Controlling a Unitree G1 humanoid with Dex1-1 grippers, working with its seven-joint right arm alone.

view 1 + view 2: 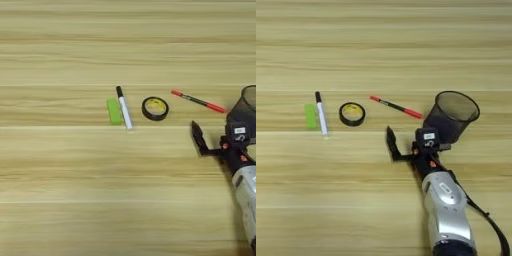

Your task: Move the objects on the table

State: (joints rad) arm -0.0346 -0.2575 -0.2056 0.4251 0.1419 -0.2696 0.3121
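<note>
I judge I'm at the approach, nothing picked yet. My right gripper (406,145) holds nothing; only one black finger shows clearly, but it is wide open. The red-capped pen (396,107) lies just beyond it, left of the pen cup (452,116); next I reach forward.

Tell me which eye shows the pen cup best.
Right eye view. The pen cup shows whole there: round rim, mesh wall, standing just behind the hand's wrist, the red pen's tip close to its left side. In the left eye view the picture's right edge cuts it, so only its left part shows.
</note>
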